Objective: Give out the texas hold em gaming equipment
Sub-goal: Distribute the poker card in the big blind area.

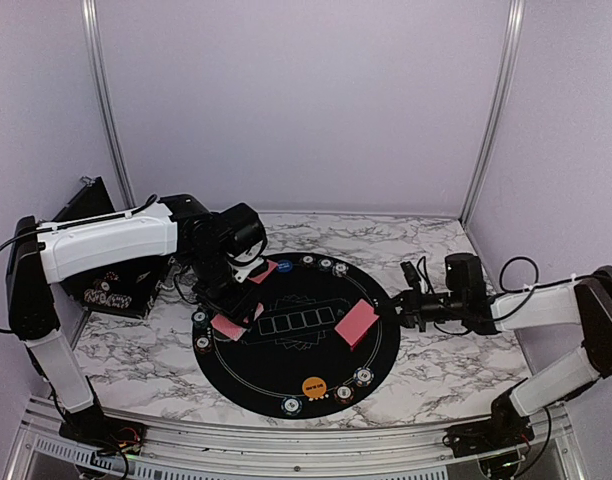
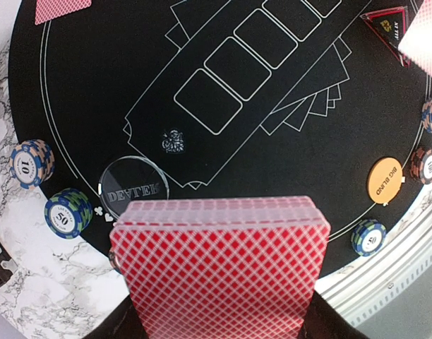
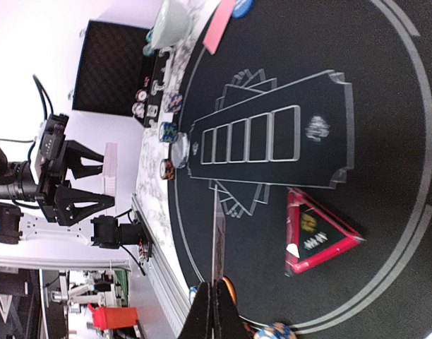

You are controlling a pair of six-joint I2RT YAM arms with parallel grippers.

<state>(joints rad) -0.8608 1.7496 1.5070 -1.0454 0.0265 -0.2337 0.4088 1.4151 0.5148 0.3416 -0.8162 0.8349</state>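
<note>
Left gripper (image 1: 229, 312) gripped a deck of red-backed cards (image 2: 219, 268) by its sides, jaws partly spread around the stack, over the left part of the round black mat (image 1: 286, 370). Right gripper (image 3: 214, 304) was closed on a single card (image 3: 216, 233), seen edge-on in its wrist view, at the mat's right side, near the red triangle marker (image 3: 316, 236). In the left wrist view, a clear Dealer button (image 2: 133, 189) lay just beyond the deck, with a 10 chip (image 2: 30, 164) and a 50 chip (image 2: 66, 212) at the mat's left rim. An orange Big Blind button (image 2: 385, 181) sat at right. Another red-backed card (image 2: 61, 8) lay at upper left. Marble tabletop (image 1: 136, 350) surrounded the mat.
</note>
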